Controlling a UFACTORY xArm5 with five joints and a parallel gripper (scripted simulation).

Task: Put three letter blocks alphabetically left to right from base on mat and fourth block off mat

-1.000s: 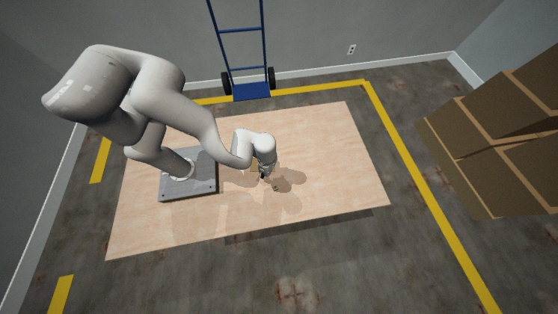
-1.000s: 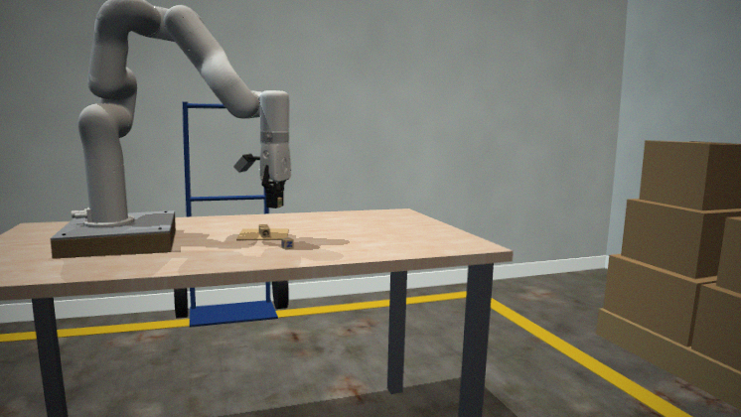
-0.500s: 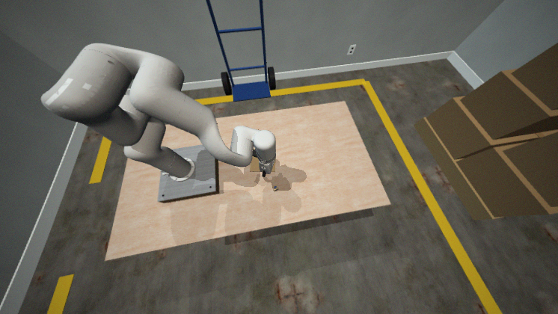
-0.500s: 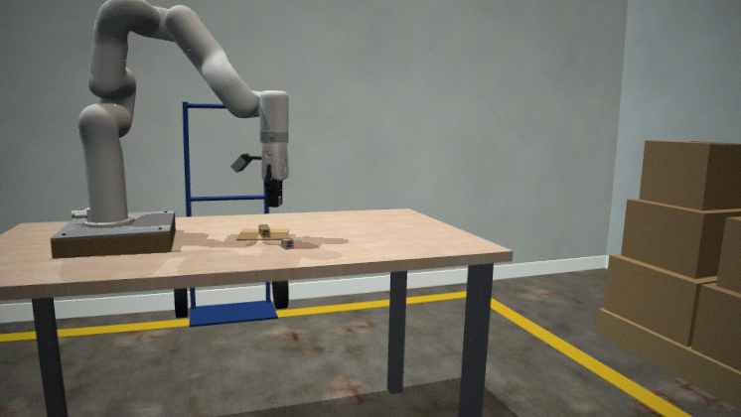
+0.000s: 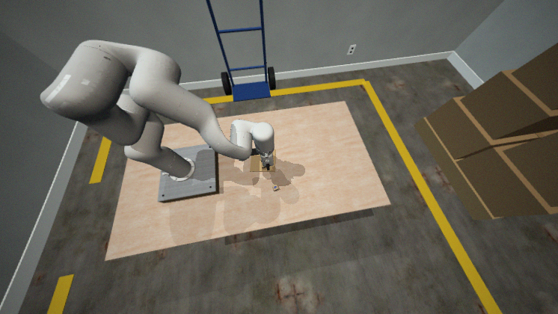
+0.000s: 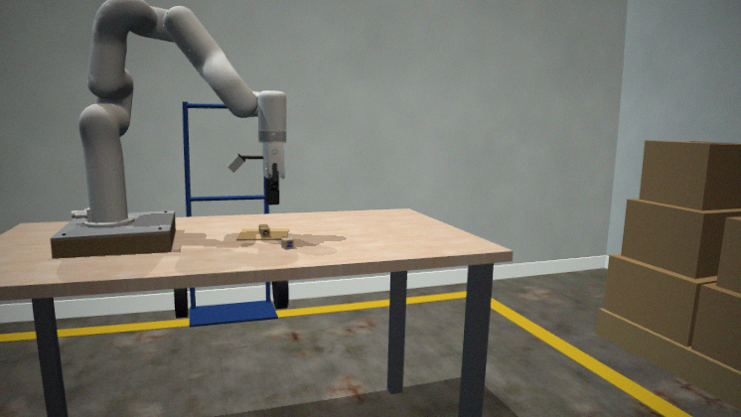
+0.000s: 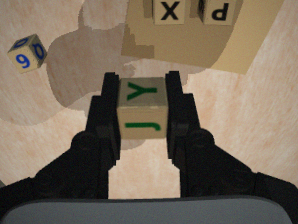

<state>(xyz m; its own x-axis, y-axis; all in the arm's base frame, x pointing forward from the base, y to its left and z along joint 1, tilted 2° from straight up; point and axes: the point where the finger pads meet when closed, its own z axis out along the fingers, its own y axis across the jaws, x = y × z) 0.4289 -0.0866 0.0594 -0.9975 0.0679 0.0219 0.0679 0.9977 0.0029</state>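
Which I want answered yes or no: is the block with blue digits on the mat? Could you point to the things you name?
No, the blue-digit block (image 5: 275, 188) (image 6: 287, 243) (image 7: 27, 54) lies on the table beside the mat (image 5: 255, 164) (image 6: 248, 235) (image 7: 255, 45).

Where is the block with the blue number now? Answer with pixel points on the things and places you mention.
The block with the blue number (image 5: 276, 188) (image 6: 287, 243) (image 7: 27, 54) is on the table (image 5: 331, 155) (image 6: 372, 232), off the mat (image 5: 255, 167) (image 6: 248, 236) (image 7: 250, 55); the wrist view shows it at the left, beyond the gripper (image 5: 268, 167) (image 6: 272, 202) (image 7: 142, 90).

The mat (image 5: 254, 167) (image 6: 244, 235) (image 7: 256, 47) lies on the tabletop (image 5: 331, 155) (image 6: 388, 232) (image 7: 230, 110), bearing the X block (image 6: 264, 231) (image 7: 169, 12) right of the P block (image 7: 218, 13). The 9 block (image 5: 275, 188) (image 6: 287, 243) (image 7: 27, 54) sits off its right side; the Y block (image 7: 142, 92) is in the end effector (image 5: 268, 167) (image 6: 272, 201) (image 7: 142, 90).
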